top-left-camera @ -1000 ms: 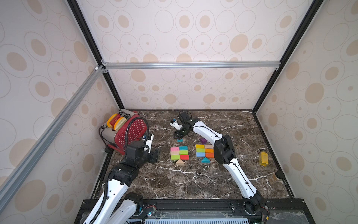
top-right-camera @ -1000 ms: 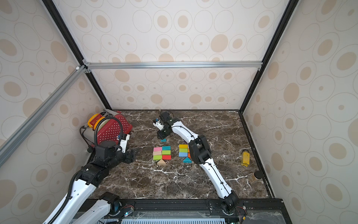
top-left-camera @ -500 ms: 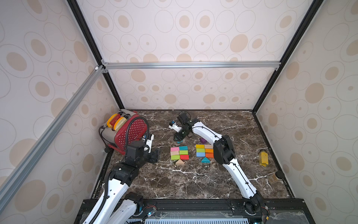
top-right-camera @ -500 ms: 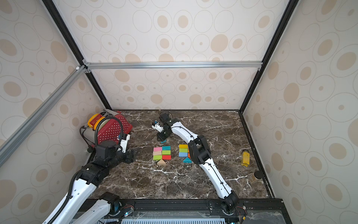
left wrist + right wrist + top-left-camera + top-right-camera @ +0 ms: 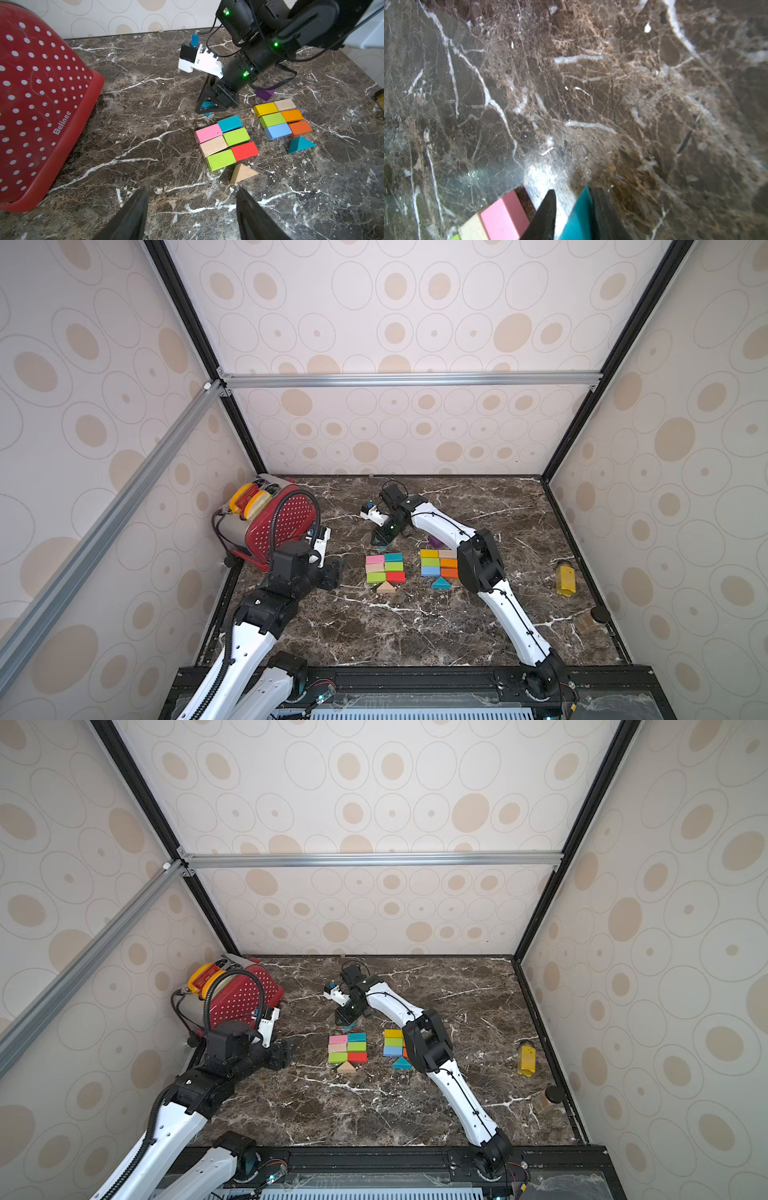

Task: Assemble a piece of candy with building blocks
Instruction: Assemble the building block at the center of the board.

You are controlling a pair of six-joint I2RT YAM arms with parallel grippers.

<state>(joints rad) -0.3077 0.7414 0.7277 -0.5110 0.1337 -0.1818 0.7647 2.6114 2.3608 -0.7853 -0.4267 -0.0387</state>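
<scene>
Gripping a teal wedge [image 5: 207,105] with the right gripper [image 5: 209,110] just behind the left block group.

Item: six-brick panel (pink brick [image 5: 208,133], teal, green, tan, red) on the tabletop [image 5: 415,626], tan wedge [image 5: 242,173] at its near end; second panel with yellow brick [image 5: 266,109] alongside; purple wedge [image 5: 265,93] loose behind. Right fingers [image 5: 548,209] narrow, clamped on the teal wedge; a second ago they stood wider. Left gripper [image 5: 191,207] hovers part-open, empty, unchanged. Step, judged: fitting the far candy tip. Next: slide the wedge flush against the pink and teal bricks without nudging them.
</scene>
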